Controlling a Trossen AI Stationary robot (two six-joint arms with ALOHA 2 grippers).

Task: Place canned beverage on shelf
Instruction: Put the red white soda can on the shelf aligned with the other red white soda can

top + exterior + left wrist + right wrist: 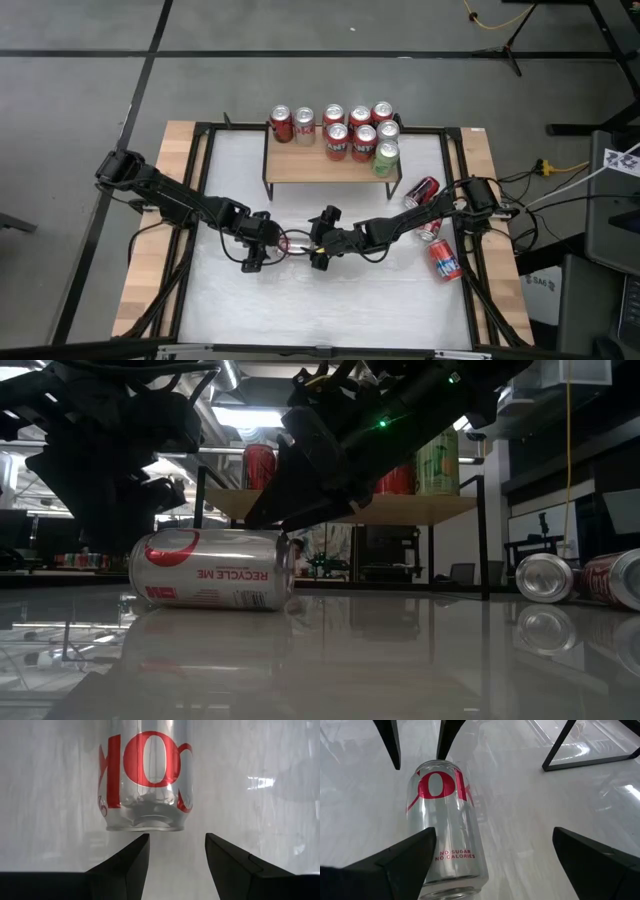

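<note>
Partly done, by the look of it. Can count nine cans (337,140) standing up on the shelf (310,167), one of them a green can (386,158) at the right end. Looks to have room left on the front part of the plank.

Now for the silver can (293,243): lying on its side on the tabletop (330,300), in front of the shelf and well apart from it, right between the two arms. Not yet lifted. Left jaws: partly apart, pointing at one end of the silver can, just short of it, holding nothing. Right jaws: spread wide, low at the other end of the same can, one finger close beside it, holding nothing too.

Left to do, most likely: close on the silver can, lift it, stand it upright on the shelf. Also three more cans (445,258) lying near the right edge of the tabletop, not on the shelf.
</note>
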